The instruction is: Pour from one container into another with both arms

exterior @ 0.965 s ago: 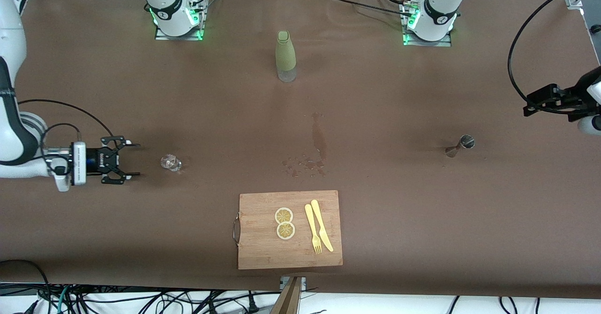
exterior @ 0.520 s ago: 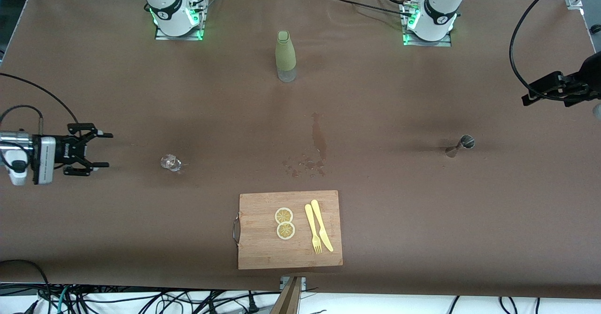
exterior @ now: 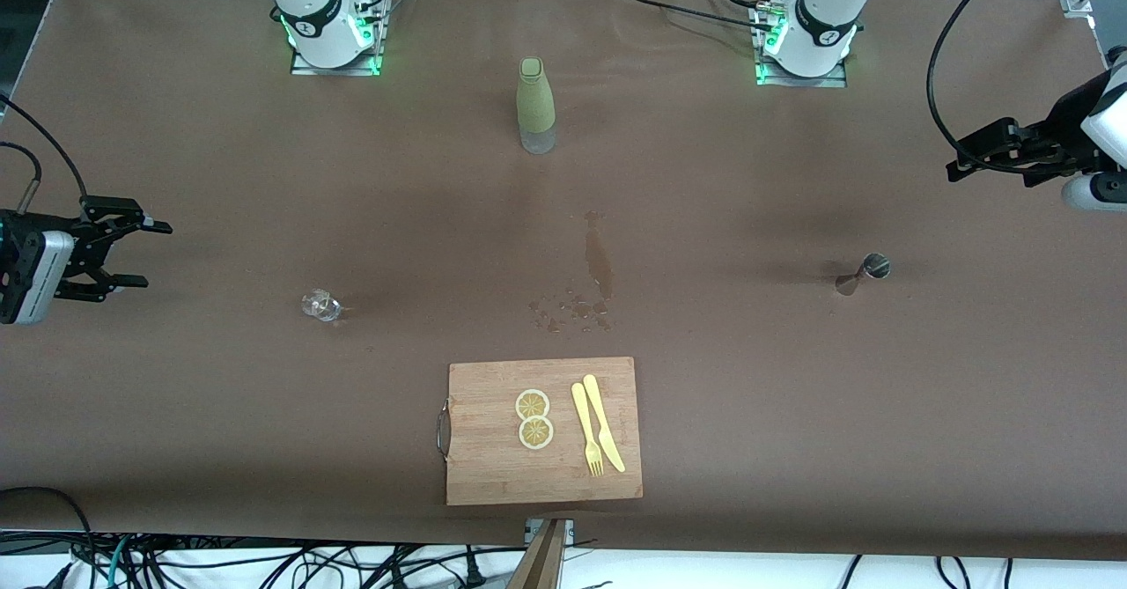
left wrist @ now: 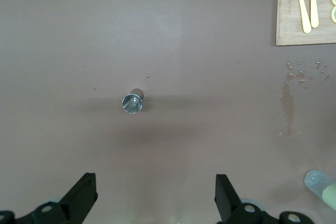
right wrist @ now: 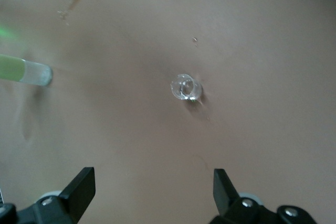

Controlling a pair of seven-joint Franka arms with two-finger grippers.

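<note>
A small clear glass (exterior: 320, 305) stands on the brown table toward the right arm's end; it also shows in the right wrist view (right wrist: 186, 87). A small metal jigger (exterior: 863, 273) stands toward the left arm's end, seen from above in the left wrist view (left wrist: 132, 103). My right gripper (exterior: 154, 255) hangs open and empty over the table's edge, well apart from the glass; its jaws (right wrist: 152, 172) are wide. My left gripper (exterior: 955, 166) hovers over the table's other end, apart from the jigger, its jaws (left wrist: 155, 178) open and empty.
A green-sleeved bottle (exterior: 535, 105) stands upright between the two bases. A wet spill (exterior: 597, 263) with droplets marks the table's middle. Nearer the camera lies a wooden cutting board (exterior: 543, 466) with two lemon slices (exterior: 534, 418) and a yellow knife and fork (exterior: 597, 435).
My right gripper has drawn back from the glass toward its end of the table. My left gripper has shifted slightly toward the table's middle and toward the bases. Objects stayed put.
</note>
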